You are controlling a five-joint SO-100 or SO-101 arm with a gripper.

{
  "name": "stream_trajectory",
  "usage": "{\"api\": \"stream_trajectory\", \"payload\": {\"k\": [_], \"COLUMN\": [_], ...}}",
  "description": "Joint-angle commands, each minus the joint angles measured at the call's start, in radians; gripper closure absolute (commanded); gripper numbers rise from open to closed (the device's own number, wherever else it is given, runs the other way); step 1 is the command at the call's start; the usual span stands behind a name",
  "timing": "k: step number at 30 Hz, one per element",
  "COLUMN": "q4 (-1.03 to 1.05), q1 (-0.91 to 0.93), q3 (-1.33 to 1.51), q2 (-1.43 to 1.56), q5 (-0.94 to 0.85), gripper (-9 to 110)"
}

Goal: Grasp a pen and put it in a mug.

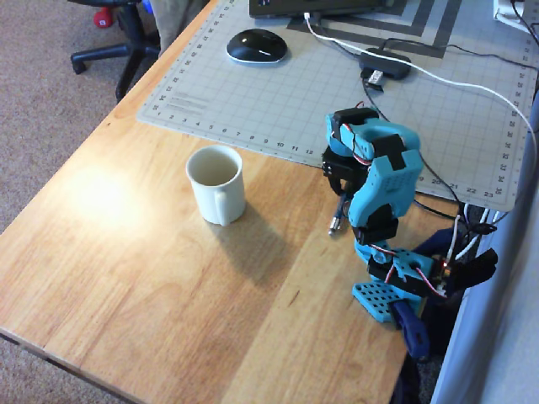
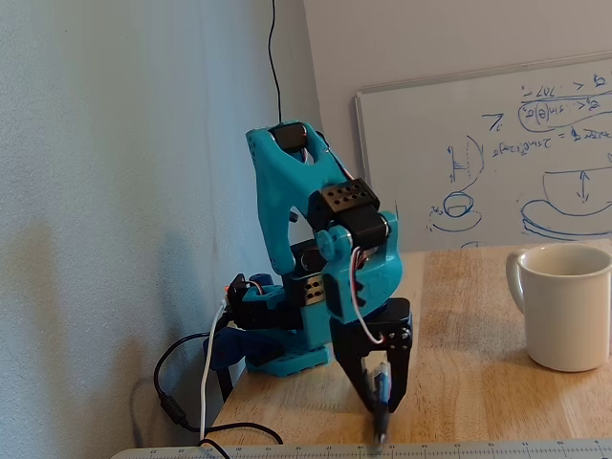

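Arm folded over its base, wrist pitched down. Claw [image 2: 381, 406] pointing at the surface [image 1: 152, 278], fingers clamped on the pen [image 2: 381, 397]; pen tip low, at or just above the wood by the grid mat [image 1: 278, 101] edge. Mug [image 1: 216, 183] upright, well apart, open wood between. Mouse [image 1: 256, 45] and cables on mat. Whiteboard [image 2: 497, 153] behind.

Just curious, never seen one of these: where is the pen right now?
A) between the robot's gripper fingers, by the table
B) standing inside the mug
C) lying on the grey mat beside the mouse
A: the gripper is closed around the pen, well apart from the mug.
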Motion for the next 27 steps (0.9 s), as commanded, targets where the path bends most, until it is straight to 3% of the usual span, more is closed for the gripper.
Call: {"api": "stream_trajectory", "payload": {"k": [1,16,23,27], "q4": [-0.002,-0.003,-0.003,-0.005], "q1": [-0.075,-0.449,-0.649,-0.739], "q3": [-0.06,-0.255,-0.436,-0.508], "q2": [0.147,0.609,0.63,0.589], "q5": [-0.008,-0.012,-0.02,-0.124], "gripper": [102,102,102,102]}}
